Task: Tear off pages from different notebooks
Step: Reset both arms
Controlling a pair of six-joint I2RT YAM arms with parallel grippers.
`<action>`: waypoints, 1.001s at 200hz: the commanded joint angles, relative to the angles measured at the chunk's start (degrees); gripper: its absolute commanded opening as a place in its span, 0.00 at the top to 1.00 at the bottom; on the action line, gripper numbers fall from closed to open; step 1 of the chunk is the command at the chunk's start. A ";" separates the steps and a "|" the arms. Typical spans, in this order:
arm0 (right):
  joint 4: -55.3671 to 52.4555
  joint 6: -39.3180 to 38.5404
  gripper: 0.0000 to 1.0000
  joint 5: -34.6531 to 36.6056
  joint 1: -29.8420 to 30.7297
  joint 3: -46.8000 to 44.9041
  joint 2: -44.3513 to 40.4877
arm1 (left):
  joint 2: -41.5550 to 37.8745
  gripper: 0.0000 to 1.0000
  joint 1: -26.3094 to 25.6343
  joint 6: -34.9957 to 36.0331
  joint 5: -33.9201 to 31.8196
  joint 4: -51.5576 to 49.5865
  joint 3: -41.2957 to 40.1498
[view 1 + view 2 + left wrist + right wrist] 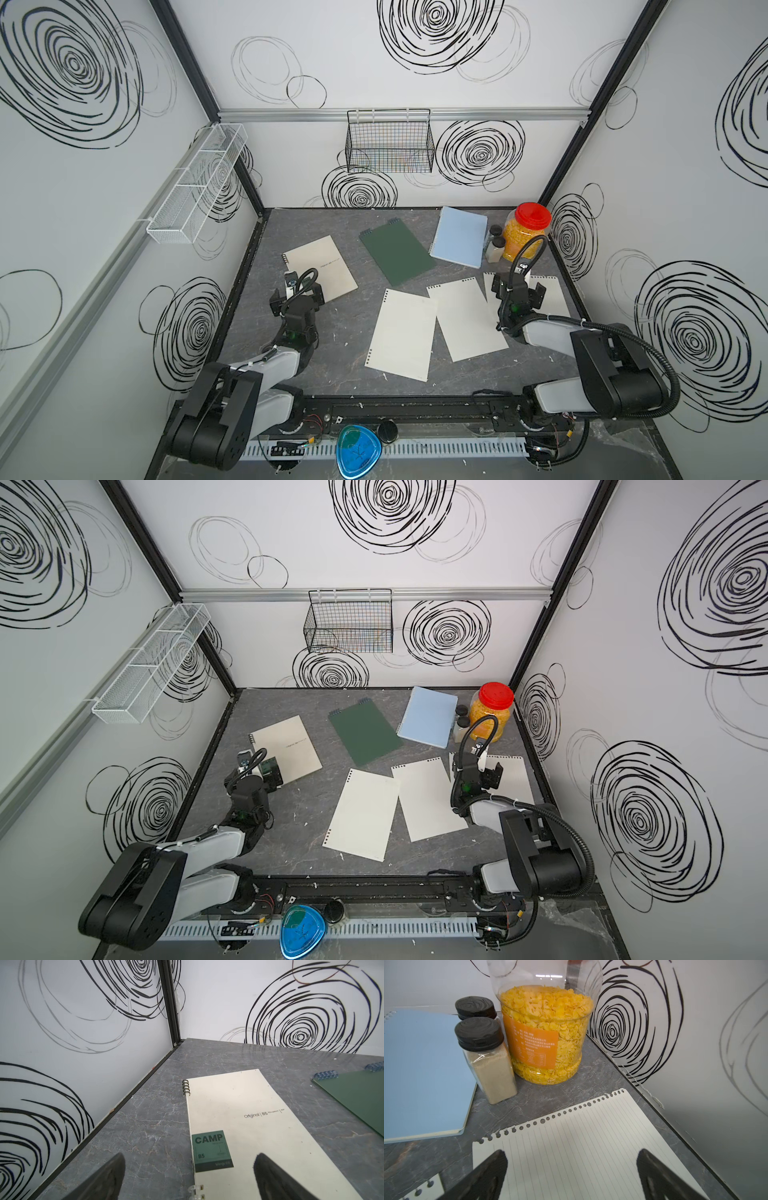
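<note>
The left wrist view alone showed the cream notebook's [270, 1118] CAMP label [212, 1147]; left gripper [190, 1156] and right gripper [573, 1152] gaped empty, apparently hovering.

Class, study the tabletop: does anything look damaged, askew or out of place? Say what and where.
Three loose pages lie skewed at different angles across the middle and right of the table. The lined page below the right gripper has a ragged punched edge, with several holes ripped open. Small white paper scraps dot the table.
</note>
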 commanded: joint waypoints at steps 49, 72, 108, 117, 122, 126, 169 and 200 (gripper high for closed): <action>18.22 -4.06 0.00 -3.63 -2.73 -4.37 1.69 | 9.80 0.01 -0.28 5.11 5.19 23.87 -0.68; 17.84 -3.52 0.00 -8.35 -4.65 -4.72 0.93 | 12.47 0.01 2.03 3.25 8.42 21.48 1.37; 16.42 -3.01 0.00 -15.83 -7.59 -4.23 0.97 | 14.42 0.01 2.80 3.09 9.75 22.72 1.88; 16.42 -2.79 0.00 -18.23 -8.58 -4.37 0.83 | 14.19 0.01 2.89 3.09 9.89 21.82 1.96; 16.42 -2.64 0.00 -19.67 -9.11 -4.49 0.75 | 14.07 0.01 2.90 3.04 9.99 21.70 2.10; 16.61 -2.50 0.00 -20.78 -9.63 -4.67 0.74 | 14.26 0.01 2.98 3.08 10.09 21.92 2.07; 22.25 -3.06 0.00 -25.95 -11.58 -6.42 4.30 | 14.13 0.01 3.32 2.75 10.73 21.60 2.10; 19.20 -0.94 0.00 -26.75 -12.99 -5.71 3.21 | 14.13 0.01 3.43 2.72 11.00 21.44 2.18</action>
